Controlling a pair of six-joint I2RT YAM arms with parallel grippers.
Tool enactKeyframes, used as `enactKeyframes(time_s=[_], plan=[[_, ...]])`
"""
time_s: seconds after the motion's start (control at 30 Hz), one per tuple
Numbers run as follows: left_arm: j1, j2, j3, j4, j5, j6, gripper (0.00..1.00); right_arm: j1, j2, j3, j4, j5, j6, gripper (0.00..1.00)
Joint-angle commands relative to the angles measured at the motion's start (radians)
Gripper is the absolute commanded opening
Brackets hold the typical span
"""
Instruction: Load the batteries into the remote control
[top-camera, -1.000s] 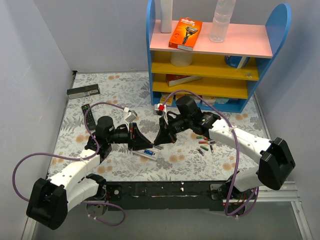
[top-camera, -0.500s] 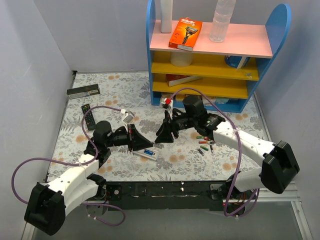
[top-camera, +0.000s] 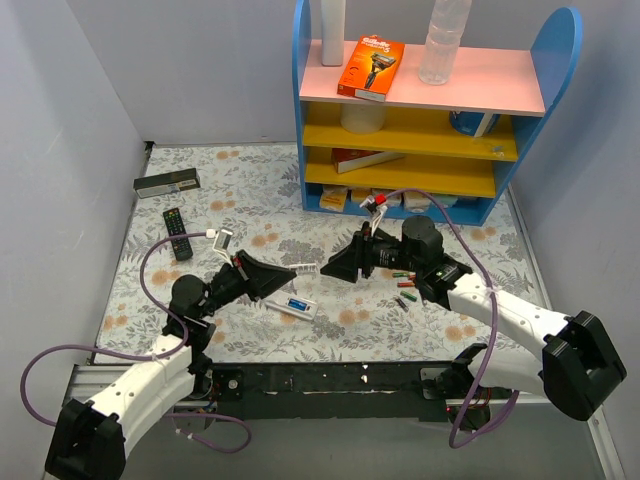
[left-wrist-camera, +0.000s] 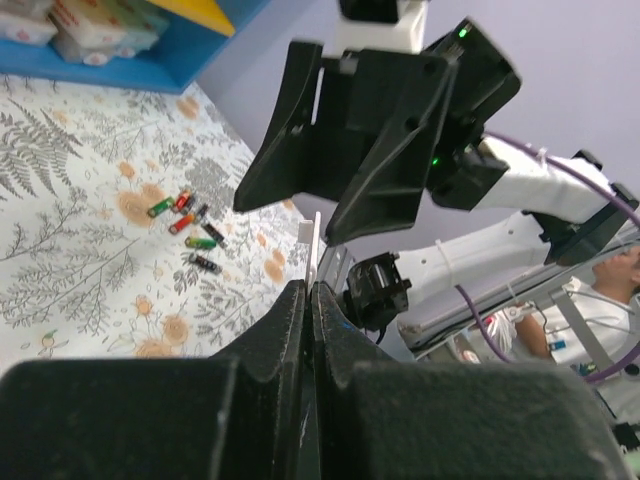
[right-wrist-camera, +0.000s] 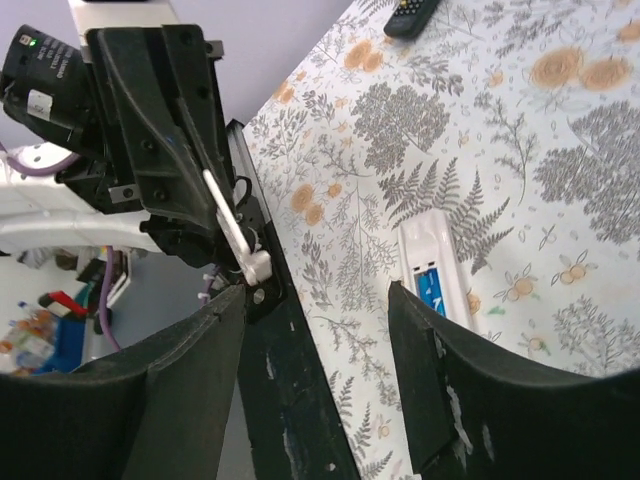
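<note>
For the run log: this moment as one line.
left gripper: shut on back cover | right gripper: open | remote: on mat, compartment open | batteries: loose on mat

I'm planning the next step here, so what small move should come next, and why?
Probably close the right gripper on the back cover to take it over. Its jaws are open and empty, the remote control lies on the table with its compartment uncovered, and the left gripper is shut on the back cover.
</note>
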Motion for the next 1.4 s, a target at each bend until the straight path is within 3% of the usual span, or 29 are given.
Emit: enactKeyframes(time_s=[0.0, 0.27, 0.6, 0.9, 1.03, 1.17, 1.23, 1.27, 1.3, 1.37], plan=[[-0.004, -0.026, -0.012, 0.057, -0.088, -0.064, 0.0, 0.006, 0.001, -0.037, 0.194, 0.029, 0.147, 0.65], [-0.004, -0.029, -0.007, 0.059, -0.099, -0.081, 0.0, 0.021, 0.047, -0.029, 0.355, -0.026, 0.21, 0.59], [-0.004, -0.021, 0.006, 0.076, -0.078, -0.081, 0.0, 0.035, 0.108, 0.003, 0.404, -0.045, 0.219, 0.52], [-0.004, -0.005, 0.013, 0.077, -0.067, -0.081, 0.0, 0.037, 0.131, 0.02, 0.442, -0.066, 0.234, 0.31], [-0.004, -0.006, 0.014, 0.068, -0.071, -0.079, 0.0, 0.04, 0.134, 0.015, 0.445, -0.072, 0.236, 0.1], [-0.004, -0.009, 0.016, 0.048, -0.079, -0.079, 0.0, 0.04, 0.128, 0.002, 0.43, -0.069, 0.237, 0.01], [-0.004, -0.02, 0.02, 0.005, -0.102, -0.073, 0.18, 0.04, 0.119, -0.006, 0.419, -0.056, 0.236, 0.01], [-0.004, -0.026, 0.023, -0.016, -0.111, -0.065, 0.31, 0.04, 0.113, -0.012, 0.409, -0.049, 0.234, 0.01], [-0.004, -0.034, 0.028, -0.074, -0.136, -0.036, 0.53, 0.04, 0.102, -0.012, 0.378, -0.042, 0.228, 0.01], [-0.002, -0.07, 0.051, -0.172, -0.183, 0.004, 0.74, 0.04, 0.091, -0.014, 0.317, -0.005, 0.21, 0.01]])
